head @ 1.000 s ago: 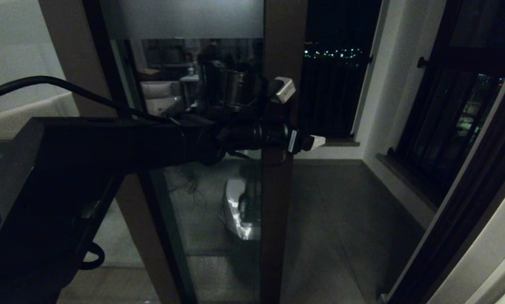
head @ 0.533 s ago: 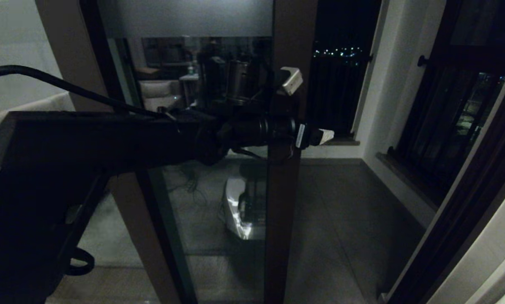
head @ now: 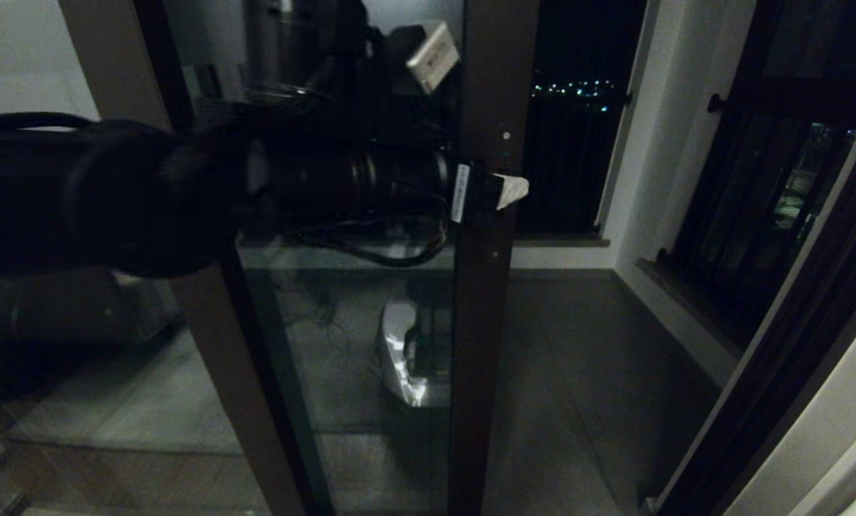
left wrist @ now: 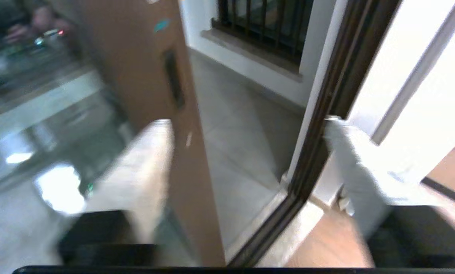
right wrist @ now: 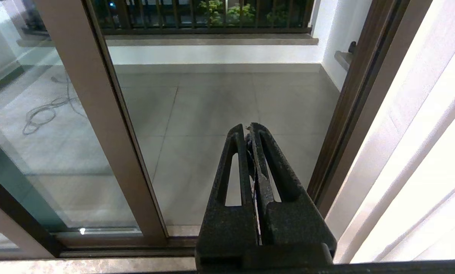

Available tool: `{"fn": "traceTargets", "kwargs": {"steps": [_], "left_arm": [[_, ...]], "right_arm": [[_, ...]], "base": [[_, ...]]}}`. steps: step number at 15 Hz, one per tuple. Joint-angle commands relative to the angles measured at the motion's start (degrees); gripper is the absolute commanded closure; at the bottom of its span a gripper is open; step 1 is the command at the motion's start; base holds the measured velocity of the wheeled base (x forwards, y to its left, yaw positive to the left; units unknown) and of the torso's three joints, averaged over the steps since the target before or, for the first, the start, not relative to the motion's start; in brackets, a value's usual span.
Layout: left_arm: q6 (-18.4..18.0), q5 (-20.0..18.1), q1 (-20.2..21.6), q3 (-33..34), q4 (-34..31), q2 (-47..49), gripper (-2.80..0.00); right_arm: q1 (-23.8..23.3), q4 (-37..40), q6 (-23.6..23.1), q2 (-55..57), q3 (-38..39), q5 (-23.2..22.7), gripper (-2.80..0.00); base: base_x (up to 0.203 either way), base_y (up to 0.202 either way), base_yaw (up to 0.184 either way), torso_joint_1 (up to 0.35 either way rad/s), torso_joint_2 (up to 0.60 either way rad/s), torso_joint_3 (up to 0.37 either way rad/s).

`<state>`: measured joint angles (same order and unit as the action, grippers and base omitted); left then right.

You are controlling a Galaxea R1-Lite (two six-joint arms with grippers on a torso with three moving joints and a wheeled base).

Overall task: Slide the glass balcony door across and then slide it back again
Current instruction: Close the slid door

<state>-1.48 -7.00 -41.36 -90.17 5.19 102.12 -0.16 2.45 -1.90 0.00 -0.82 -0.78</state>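
Observation:
The glass balcony door (head: 496, 86) stands partly open; its brown stile runs down the middle of the head view. My left arm reaches across from the left at chest height. The left gripper (head: 503, 192) is at the stile's free edge and open wide. In the left wrist view its white fingers (left wrist: 147, 167) are spread, one in front of the stile and glass, the other out by the dark door jamb (left wrist: 318, 125). The slim black handle (left wrist: 174, 78) lies just beyond the fingertip. I cannot tell if a finger touches the stile. My right gripper (right wrist: 249, 127) is shut and empty, low, facing the doorway.
The dark door jamb (head: 778, 358) bounds the opening on the right, with pale wall beside it (right wrist: 421, 114). Grey balcony tiles (head: 578, 373) lie beyond, ending at a barred railing (head: 564, 165). A black-framed side window (head: 771, 201) is on the right wall. A loose cable (right wrist: 40, 112) lies on the tiles.
The door's stile shifted a little to the right, then stopped. My left arm has lifted higher, and its gripper rose along the stile's edge.

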Motion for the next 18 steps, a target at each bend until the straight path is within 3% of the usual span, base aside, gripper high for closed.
{"fn": "traceTargets", "kwargs": {"steps": [1, 3, 6, 9, 12, 14, 17, 18], "left_arm": [[-0.75, 2.07, 0.81, 13.85, -1.53, -20.46, 0.00], [-2.81, 4.43, 5.19, 26.09, -3.17, -34.97, 0.00], [-4.76, 6.42, 13.93, 39.08, -6.65, -56.51, 0.00], [-6.19, 7.46, 25.64, 46.30, -15.75, -75.78, 0.00], [-7.56, 7.79, 40.08, 50.06, -21.80, -86.04, 0.00], [-8.17, 7.88, 42.22, 56.54, -22.58, -90.38, 0.00], [-8.87, 7.02, 41.54, 68.12, -24.52, -100.61, 0.00], [-6.60, 7.11, 41.33, 70.51, -25.63, -101.91, 0.00]], "right_arm": [[-0.02, 0.01, -0.03, 0.09, 0.03, -0.01, 0.00], [-0.02, 0.01, -0.03, 0.09, 0.01, -0.01, 0.00], [-0.02, 0.01, -0.03, 0.09, 0.03, -0.01, 0.00], [-0.02, 0.01, -0.03, 0.09, 0.03, -0.01, 0.00], [-0.02, 0.01, -0.03, 0.09, 0.02, -0.01, 0.00], [-0.02, 0.01, -0.03, 0.09, 0.03, -0.01, 0.00], [-0.02, 0.01, -0.03, 0.09, 0.03, -0.01, 0.00], [-0.02, 0.01, -0.03, 0.09, 0.03, -0.01, 0.00]], "base": [[0.000, 0.000, 0.000, 0.000, 0.00, 0.000], [0.000, 0.000, 0.000, 0.000, 0.00, 0.000], [0.000, 0.000, 0.000, 0.000, 0.00, 0.000], [0.000, 0.000, 0.000, 0.000, 0.00, 0.000], [0.000, 0.000, 0.000, 0.000, 0.00, 0.000], [0.000, 0.000, 0.000, 0.000, 0.00, 0.000], [0.000, 0.000, 0.000, 0.000, 0.00, 0.000], [0.000, 0.000, 0.000, 0.000, 0.00, 0.000]]}}
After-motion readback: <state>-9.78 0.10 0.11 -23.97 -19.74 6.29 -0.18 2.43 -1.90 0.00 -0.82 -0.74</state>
